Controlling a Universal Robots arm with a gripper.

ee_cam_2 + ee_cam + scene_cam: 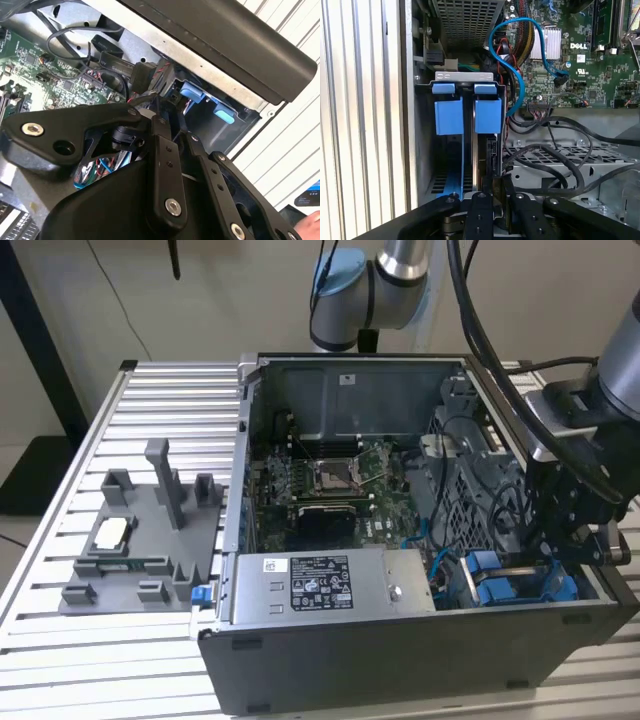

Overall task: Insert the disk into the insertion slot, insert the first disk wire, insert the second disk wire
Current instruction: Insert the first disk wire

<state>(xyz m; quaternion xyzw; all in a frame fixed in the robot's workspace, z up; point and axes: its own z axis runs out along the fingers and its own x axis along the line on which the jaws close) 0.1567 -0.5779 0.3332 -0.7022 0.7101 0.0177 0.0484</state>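
The disk (487,116) stands edge-on in the insertion slot (464,76), its blue carrier tab level with a second blue tab (449,117) beside it. My gripper (496,176) hangs right over the disk's exposed end. Its two black fingers are drawn close on the dark plug of a black disk wire (555,152) that loops away across the case floor. In the second wrist view the gripper (172,127) points at the bay's blue tabs (192,92). In the exterior view the gripper (572,550) reaches down into the case's near right corner, above the blue carriers (510,585).
A thin blue cable (517,85) arcs from the bay to the green motherboard (330,480). The grey power-supply box (330,585) fills the case's front. A grey fixture (140,540) lies on the slatted table at the exterior view's left. Part of a hand (310,224) shows.
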